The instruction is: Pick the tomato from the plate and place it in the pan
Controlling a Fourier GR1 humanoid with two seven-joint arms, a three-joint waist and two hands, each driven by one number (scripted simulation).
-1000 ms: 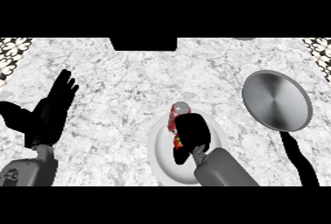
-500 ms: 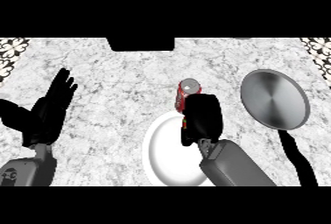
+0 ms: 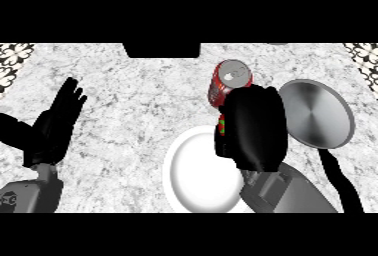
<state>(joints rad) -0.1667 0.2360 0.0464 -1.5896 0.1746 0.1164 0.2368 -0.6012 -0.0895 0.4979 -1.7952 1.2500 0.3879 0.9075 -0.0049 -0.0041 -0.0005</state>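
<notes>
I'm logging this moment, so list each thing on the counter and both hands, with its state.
can: carried along with the right hand, silver end showing past the fingers, clear of the plate.
right hand: curled round the tomato, over the plate's far right edge, beside the pan.
plate: nothing on the part that shows.
pan: open side up, nothing in it.
left hand: open, resting at the view's left, holding nothing.

One view from the robot's head, facing steeply down onto the marble counter [image 3: 140,100], close in, far edge at top.
</notes>
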